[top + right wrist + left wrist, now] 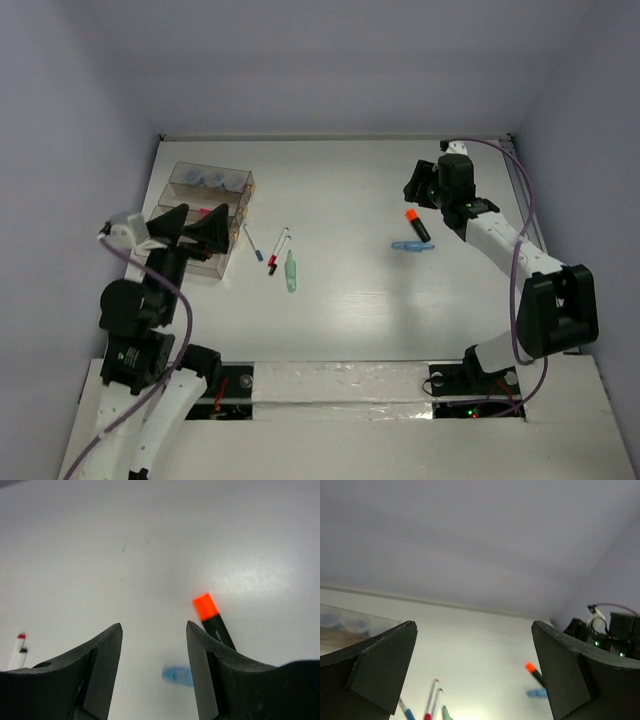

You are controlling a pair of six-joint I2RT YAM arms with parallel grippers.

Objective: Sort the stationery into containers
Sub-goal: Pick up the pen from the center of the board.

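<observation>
Big white table (350, 170), and I'm using the orange highlighter (417, 226) as the reference point. The bins (240, 200) sit well off to its left. The left gripper (190, 227) hangs over the near part of the bins, spread wide with nothing in it (474, 630).

The right gripper (425, 190) is much nearer, just past the highlighter's cap end. Its fingers are apart and empty (153, 630), so I'd say this is the right arm's job.

The highlighter runs roughly front to back on the table, cap at the far end. From the right wrist it (212, 621) isn't in the gap. It's off to one side, with its body disappearing behind a finger. My guess is the gripper has to slide sideways before it drops.

- **Pink highlighter** (205, 212): far left of the orange one, already in a middle bin.
- **Blue marker** (412, 246): just on the near side of it.
- **Green marker** (291, 272) and **pens** (278, 250): well to its left, loose just short of the bins.
- **Three pots** (213, 180): in the back bin.

I can't tell what's in the front bins because the left gripper covers them.
</observation>
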